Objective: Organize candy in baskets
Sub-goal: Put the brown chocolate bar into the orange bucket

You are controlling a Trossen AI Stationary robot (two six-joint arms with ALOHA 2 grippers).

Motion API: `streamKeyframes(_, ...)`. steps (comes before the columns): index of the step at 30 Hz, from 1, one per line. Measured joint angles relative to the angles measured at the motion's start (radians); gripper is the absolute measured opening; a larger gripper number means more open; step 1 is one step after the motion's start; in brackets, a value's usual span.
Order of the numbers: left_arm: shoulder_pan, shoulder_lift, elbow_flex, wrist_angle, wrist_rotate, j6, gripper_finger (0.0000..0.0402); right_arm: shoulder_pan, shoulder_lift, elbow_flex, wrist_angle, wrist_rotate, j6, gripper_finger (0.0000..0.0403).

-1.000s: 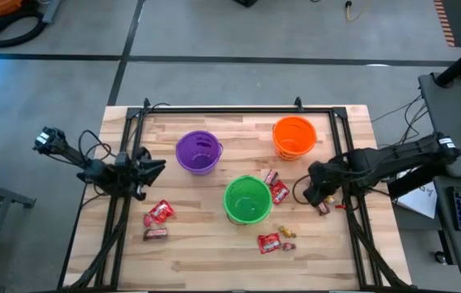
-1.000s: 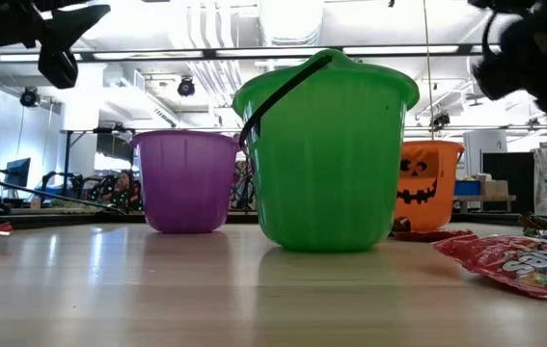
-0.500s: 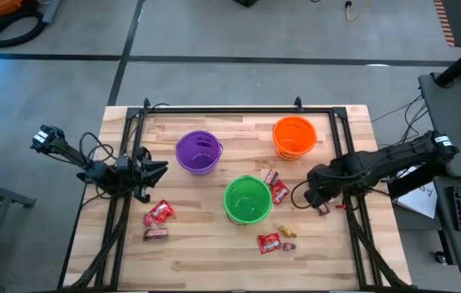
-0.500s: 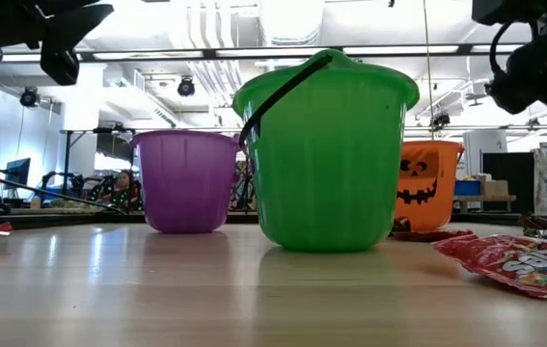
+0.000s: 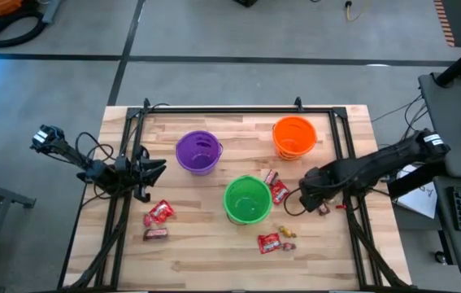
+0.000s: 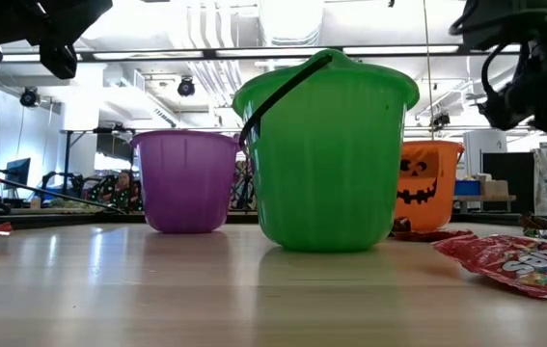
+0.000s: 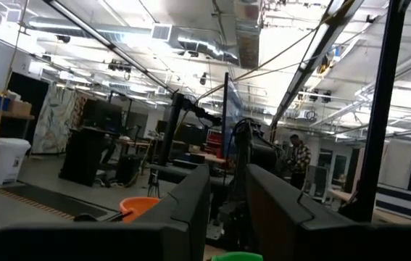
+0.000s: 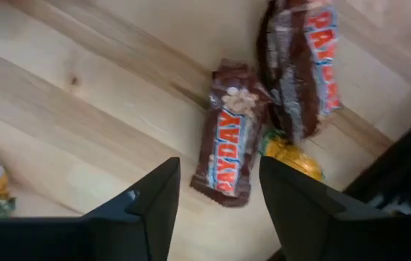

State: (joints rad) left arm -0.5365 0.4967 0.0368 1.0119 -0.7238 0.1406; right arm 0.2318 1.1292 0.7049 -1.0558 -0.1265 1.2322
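Three baskets stand on the wooden table: purple, orange and green. Candy lies loose around them: red packets right of the green basket, another red packet at the left. My right gripper points down, open, above a brown bar; its fingers stand over the table on either side of the bar. A second brown bar and a yellow piece lie beside it. My left gripper hovers open and empty at the table's left.
A brown bar lies near the front left. A red packet and small yellow pieces lie in front of the green basket. A black frame rail runs close to the right gripper's side. Bare wood shows along the near edge.
My right gripper has sunk and drifted a little toward the table's left, nearer the green basket. My left gripper has stayed in place and rolled slightly about its own line.
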Motion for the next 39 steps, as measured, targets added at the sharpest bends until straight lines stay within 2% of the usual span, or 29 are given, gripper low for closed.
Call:
streamKeyframes(17,0.000,0.001,0.000,0.000,0.000,-0.012,0.0077,0.065,0.256,-0.003,0.093,0.050,-0.023,0.0173)
streamKeyframes(23,0.000,0.001,0.000,0.000,0.000,-0.018,0.0077,0.065,0.307,0.001,0.127,0.055,-0.039,0.0141)
streamKeyframes(32,0.000,0.000,0.000,0.002,-0.001,-0.018,0.0077,0.065,0.266,0.004,0.145,0.064,-0.039,0.0052)
streamKeyframes(39,0.000,0.000,0.000,0.003,-0.001,-0.018,0.0077,0.065,0.147,0.005,0.142,0.044,-0.036,0.0055)
